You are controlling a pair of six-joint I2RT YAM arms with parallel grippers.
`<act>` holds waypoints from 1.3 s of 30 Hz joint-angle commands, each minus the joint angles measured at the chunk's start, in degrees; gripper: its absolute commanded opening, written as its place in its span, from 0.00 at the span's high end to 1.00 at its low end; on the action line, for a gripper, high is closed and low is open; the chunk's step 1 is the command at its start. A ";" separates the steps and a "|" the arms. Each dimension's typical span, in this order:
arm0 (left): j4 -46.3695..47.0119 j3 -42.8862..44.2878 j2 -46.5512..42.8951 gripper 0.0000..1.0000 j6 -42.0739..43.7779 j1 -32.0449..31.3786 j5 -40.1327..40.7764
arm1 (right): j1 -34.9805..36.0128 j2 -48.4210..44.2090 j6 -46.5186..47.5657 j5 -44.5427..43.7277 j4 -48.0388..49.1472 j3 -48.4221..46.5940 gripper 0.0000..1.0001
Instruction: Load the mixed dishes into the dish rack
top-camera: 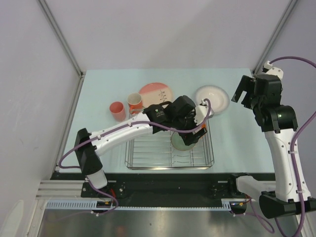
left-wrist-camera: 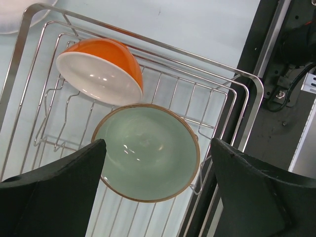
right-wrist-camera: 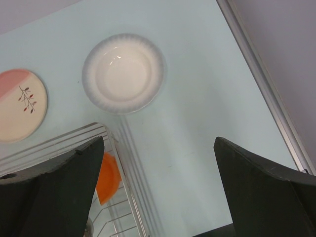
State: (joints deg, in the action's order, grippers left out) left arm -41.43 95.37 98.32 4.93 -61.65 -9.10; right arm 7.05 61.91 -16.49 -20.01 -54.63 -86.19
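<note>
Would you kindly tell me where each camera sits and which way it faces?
Top external: above, behind the bases, looking down on the table; both arms show.
Left wrist: over the dish rack, facing down at the pale green bowl; own fingers show.
Right wrist: facing down at the white shallow plate; own fingers show.
Both wrists see the orange bowl.

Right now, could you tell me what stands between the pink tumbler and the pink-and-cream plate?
The orange mug stands between the pink tumbler and the pink-and-cream plate. The top external view shows this; neither wrist view takes in all three.
</note>
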 commanded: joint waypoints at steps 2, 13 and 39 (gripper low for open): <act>0.56 0.96 -0.06 0.08 -3.78 -2.60 4.35 | 1.39 -1.62 0.14 -1.16 1.54 1.11 0.00; 1.35 -2.91 2.48 0.09 -7.74 -4.89 8.58 | 3.06 -1.70 0.67 -3.10 1.63 1.38 0.00; 2.50 -1.94 7.23 0.78 -8.62 -4.80 10.51 | 4.11 -2.49 1.55 -6.53 1.98 3.31 0.00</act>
State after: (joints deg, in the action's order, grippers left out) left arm -39.57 92.68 105.65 -4.23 -67.11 0.64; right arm 10.72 60.47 -15.73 -24.03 -54.52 -83.26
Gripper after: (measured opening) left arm 0.269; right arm 0.995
